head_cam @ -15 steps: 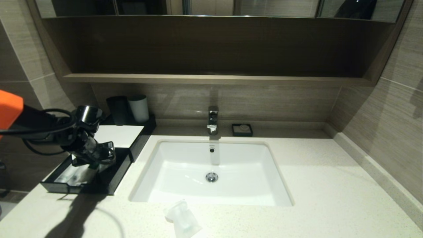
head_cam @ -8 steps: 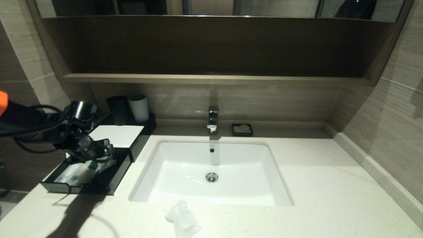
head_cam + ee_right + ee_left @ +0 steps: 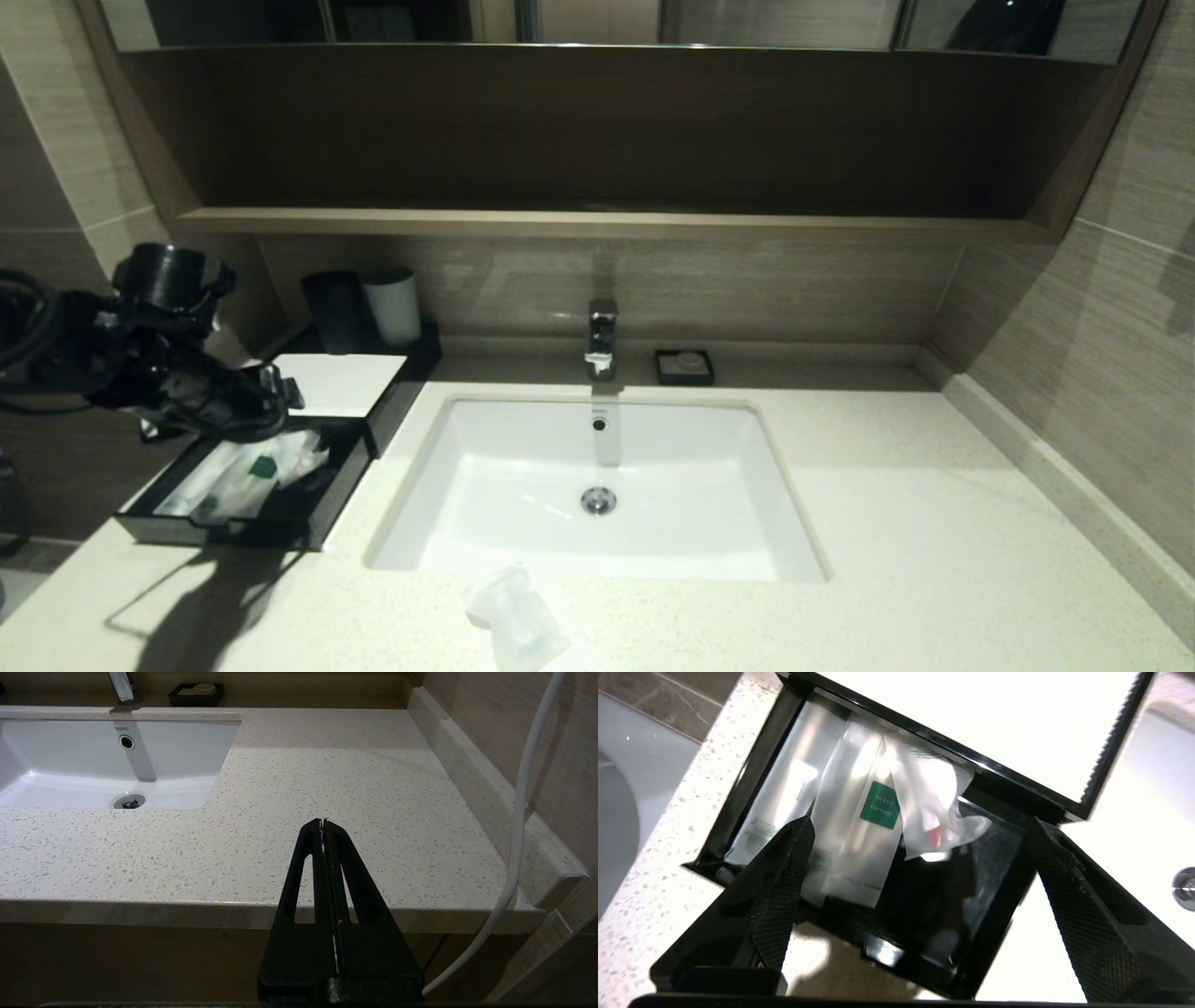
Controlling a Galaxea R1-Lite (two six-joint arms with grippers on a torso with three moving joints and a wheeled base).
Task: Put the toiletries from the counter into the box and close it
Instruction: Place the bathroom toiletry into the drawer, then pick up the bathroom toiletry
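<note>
The black box point(image 3: 322, 509) stands open at the counter's left, its drawer part holding several white toiletry sachets point(image 3: 252, 469), one with a green label point(image 3: 879, 805). My left gripper point(image 3: 271, 392) is open and empty, raised above the box's back left; in the left wrist view it point(image 3: 920, 826) looks down on the sachets and the box's black rim point(image 3: 747, 772). One clear-wrapped toiletry packet point(image 3: 513, 621) lies on the counter in front of the sink. My right gripper point(image 3: 322, 822) is shut and empty, parked off the counter's front right edge.
A white sink point(image 3: 597, 485) with a tap point(image 3: 601, 338) fills the counter's middle. A black cup point(image 3: 331, 310) and a white cup point(image 3: 392, 303) stand behind the box's white lid point(image 3: 341, 383). A soap dish point(image 3: 683, 366) sits at the back. A wall ledge runs along the right.
My left gripper has let go of the sachet with the green label into the box and has risen and drawn back to the left. The right arm has not moved.
</note>
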